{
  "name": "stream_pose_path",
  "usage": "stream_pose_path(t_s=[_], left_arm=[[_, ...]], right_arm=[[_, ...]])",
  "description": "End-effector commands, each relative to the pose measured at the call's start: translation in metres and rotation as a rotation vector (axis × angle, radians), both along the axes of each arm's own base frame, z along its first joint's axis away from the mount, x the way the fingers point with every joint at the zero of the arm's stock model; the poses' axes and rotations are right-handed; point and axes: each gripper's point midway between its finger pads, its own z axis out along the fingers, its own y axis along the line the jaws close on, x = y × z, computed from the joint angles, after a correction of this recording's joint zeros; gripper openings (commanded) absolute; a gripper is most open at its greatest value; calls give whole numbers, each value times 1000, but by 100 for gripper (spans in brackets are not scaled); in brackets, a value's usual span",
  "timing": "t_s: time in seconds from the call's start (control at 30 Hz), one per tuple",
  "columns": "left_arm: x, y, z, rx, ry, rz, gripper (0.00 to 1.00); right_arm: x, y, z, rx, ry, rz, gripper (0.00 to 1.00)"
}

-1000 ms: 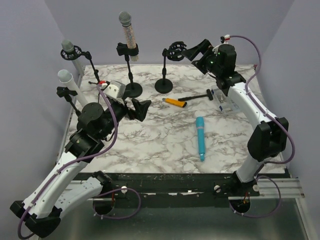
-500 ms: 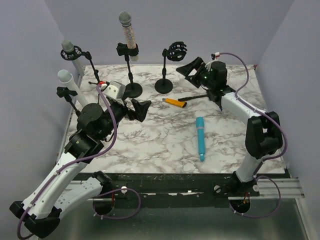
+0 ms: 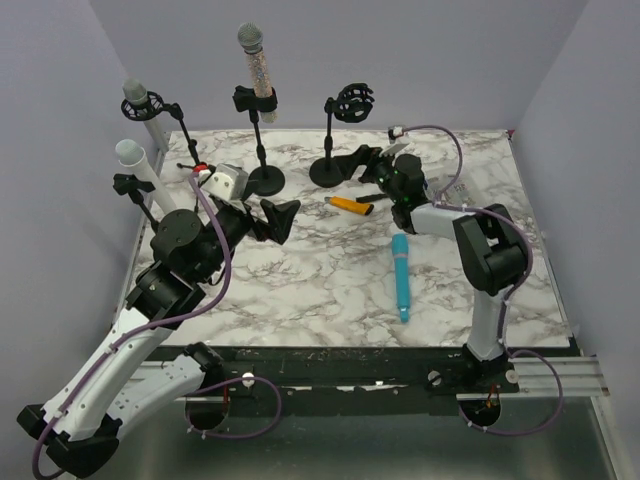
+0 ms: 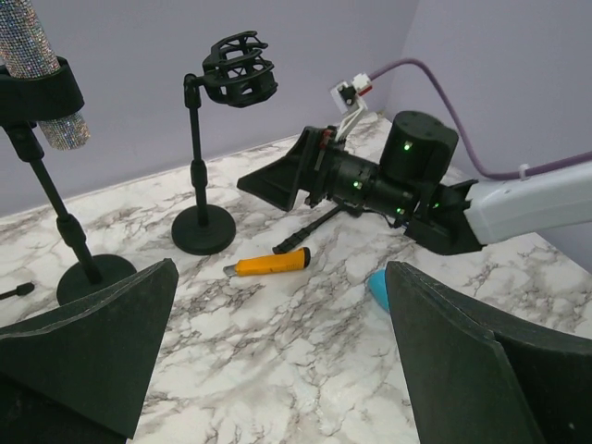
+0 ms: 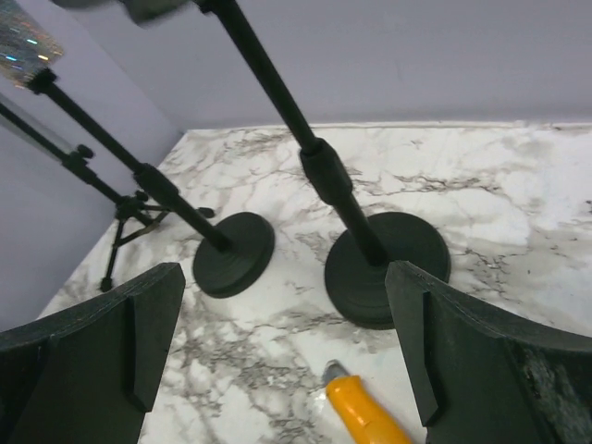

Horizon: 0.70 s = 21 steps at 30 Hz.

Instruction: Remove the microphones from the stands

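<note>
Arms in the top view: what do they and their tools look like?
The left arm and right arm have white links with black joints. A purple cable loops along each. The left tool and right tool carry broad black wedge-shaped fingers; green lights glow behind the right one.

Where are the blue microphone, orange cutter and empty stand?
blue microphone (image 3: 401, 277): top view, middle of its body.
orange cutter (image 4: 273, 264): left wrist view, middle of its handle.
empty stand (image 4: 203, 229): left wrist view, its round base.

— What is framed between the right gripper's (image 5: 282, 296) wide-spread fingers?
— A thick-poled stand (image 5: 387, 268) and a thinner stand (image 5: 236, 254) are seen side by side on the marble table (image 5: 490, 194); an orange handle (image 5: 365, 416) is seen nearer.
</note>
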Motion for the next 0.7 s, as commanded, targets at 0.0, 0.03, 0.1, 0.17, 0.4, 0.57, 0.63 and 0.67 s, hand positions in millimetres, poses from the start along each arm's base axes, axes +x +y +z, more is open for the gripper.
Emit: stream_pose_path(t_s=[0.0, 0.03, 0.1, 0.17, 0.4, 0.57, 0.63, 0.67], left_arm=[[2, 4, 4, 5, -32, 26, 98], [3, 4, 4, 7, -31, 29, 98], [4, 3, 2, 12, -28, 31, 98], [6, 3, 0, 21, -23, 33, 99], [12, 6, -5, 39, -17, 69, 98], [15, 8, -8, 43, -18, 83, 99], [16, 7, -9, 50, -12, 84, 99], [17, 7, -10, 53, -8, 85, 99]], right_arm=[[34, -5, -8, -5, -166, -115, 100], [41, -3, -9, -8, -173, -132, 100], [56, 0, -22, -15, -153, -153, 99], [67, 4, -30, -4, -149, -162, 98], [98, 19, -56, 26, -155, -171, 95], [111, 46, -53, 4, -199, -115, 86], [115, 54, -55, -12, -204, -111, 82], [116, 59, -57, -15, -206, -103, 80]])
